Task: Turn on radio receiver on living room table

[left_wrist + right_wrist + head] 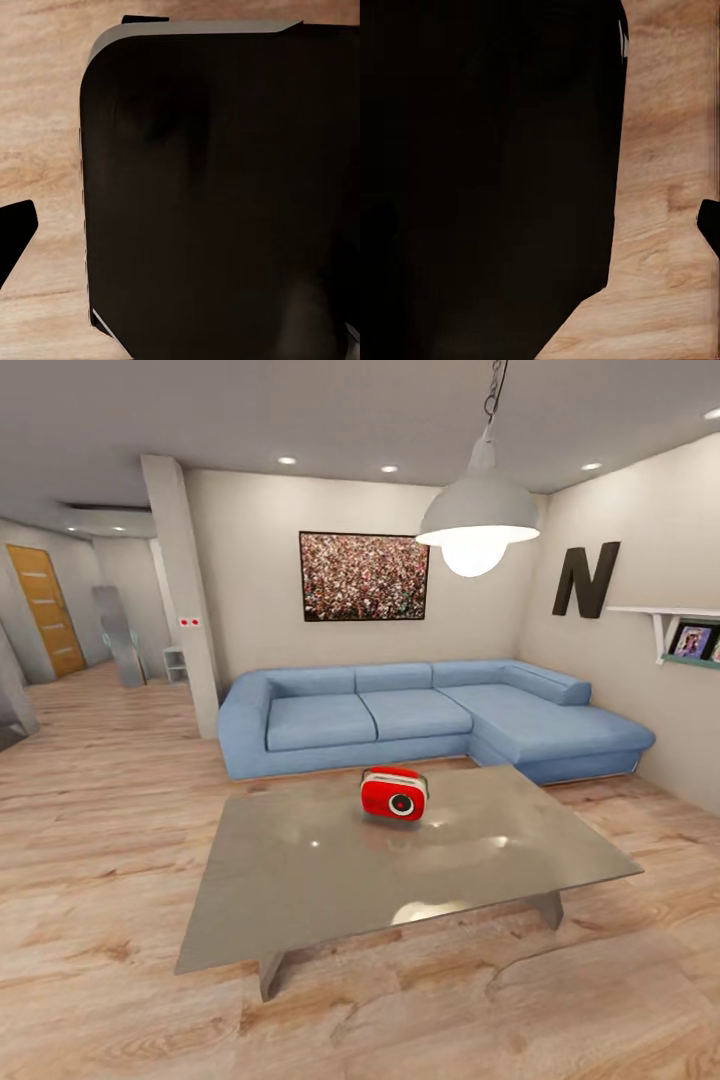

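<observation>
While the radio [394, 794] sits untouched on the tabletop [300, 880], approach remains; jaws' state cannot be told.

The radio receiver [394, 793] sits on the table [300, 880], toward its far edge, with the sofa [420, 715] behind.

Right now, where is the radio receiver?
In the head view the radio receiver sits on the far half of the table, near the middle of its width, in front of the blue sofa.
</observation>
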{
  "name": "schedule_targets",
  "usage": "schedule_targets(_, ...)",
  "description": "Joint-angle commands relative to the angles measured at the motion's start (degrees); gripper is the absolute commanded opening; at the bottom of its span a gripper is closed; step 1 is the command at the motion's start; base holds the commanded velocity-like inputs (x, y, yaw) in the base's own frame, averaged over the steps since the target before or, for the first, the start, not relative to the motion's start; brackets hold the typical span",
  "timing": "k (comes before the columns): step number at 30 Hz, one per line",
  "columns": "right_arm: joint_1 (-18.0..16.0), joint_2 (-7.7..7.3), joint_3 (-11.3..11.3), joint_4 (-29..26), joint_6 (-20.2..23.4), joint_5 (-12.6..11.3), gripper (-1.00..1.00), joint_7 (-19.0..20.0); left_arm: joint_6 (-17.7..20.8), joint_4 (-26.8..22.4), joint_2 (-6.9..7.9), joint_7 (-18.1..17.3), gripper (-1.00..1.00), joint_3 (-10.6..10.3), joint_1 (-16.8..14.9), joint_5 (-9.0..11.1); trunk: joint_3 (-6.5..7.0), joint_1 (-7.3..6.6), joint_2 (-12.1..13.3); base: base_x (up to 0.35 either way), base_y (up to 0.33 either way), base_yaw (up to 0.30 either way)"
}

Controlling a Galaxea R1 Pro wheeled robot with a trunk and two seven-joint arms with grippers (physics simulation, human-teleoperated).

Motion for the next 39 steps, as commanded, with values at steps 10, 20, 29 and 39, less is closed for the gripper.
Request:
schedule_targets(10,0.00,0.00,0.13,0.00,0.00,0.02,1.00,0.00,0.00,0.00,-0.35,0.01,1.00,0.00,-0.03,0.00,0.00,0.00,0.00,0.294,-0.195,0.000)
schedule_targets(20,0.00,0.00,0.13,0.00,0.00,0.05,1.00,0.06,0.00,0.00,-0.35,0.05,1.00,0.00,0.01,0.00,0.00,0.00,0.00,0.292,-0.209,0.000)
schedule_targets(29,0.00,0.00,0.20,0.00,0.00,0.05,1.00,0.09,0.07,0.00,-0.35,0.08,1.00,0.00,0.00,0.00,0.00,0.00,0.00,0.294,-0.160,0.000)
schedule_targets(39,0.00,0.00,0.31,0.00,0.00,0.08,1.00,0.09,0.09,0.00,-0.35,0.09,1.00,0.00,-0.01,0.00,0.00,0.00,0.00,0.298,-0.107,0.000)
